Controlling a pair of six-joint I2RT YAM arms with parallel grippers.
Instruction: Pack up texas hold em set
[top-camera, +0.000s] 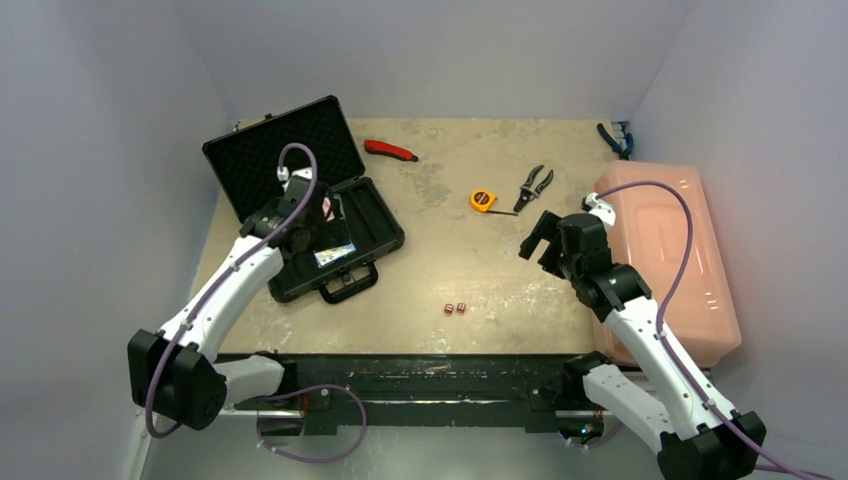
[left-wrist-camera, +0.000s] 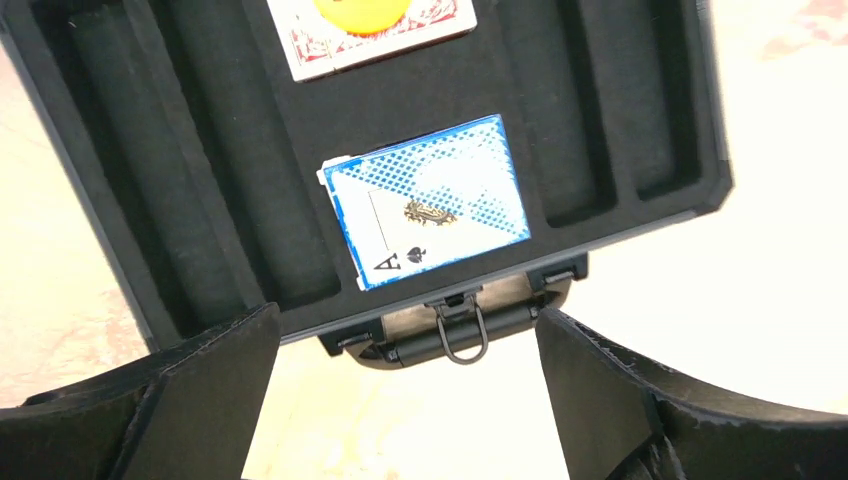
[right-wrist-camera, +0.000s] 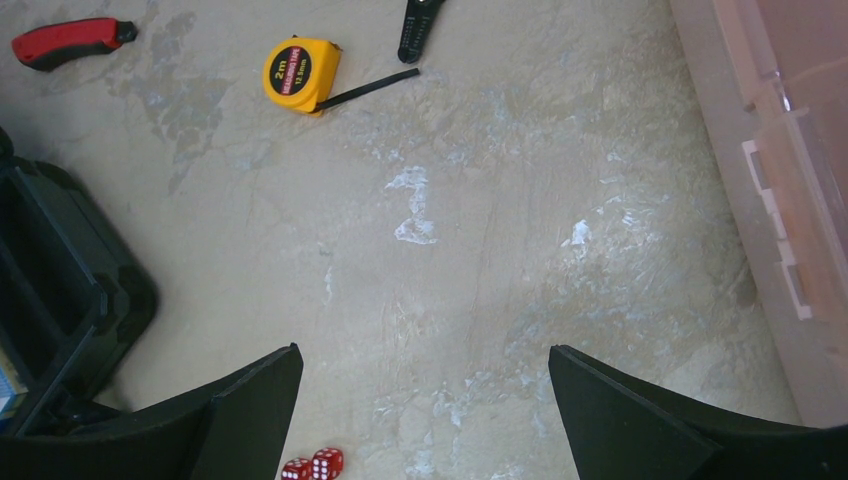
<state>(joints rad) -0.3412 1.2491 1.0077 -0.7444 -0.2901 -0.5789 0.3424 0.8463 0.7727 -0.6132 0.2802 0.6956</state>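
the red deck (left-wrist-camera: 318, 52) and orange disc (left-wrist-camera: 362, 12) run off the left wrist view's top edge.

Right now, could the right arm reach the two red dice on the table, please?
Probably yes. The red dice lie in the open on the bare table, a little to the left of the right pincer and nearer the bases. The pincer is open and empty, and nothing stands between them.

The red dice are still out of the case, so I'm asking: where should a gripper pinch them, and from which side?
Probably from straight above with the open right gripper: the dice lie low on bare table, side by side. Pinch the pair's two outer flat faces so they press together.
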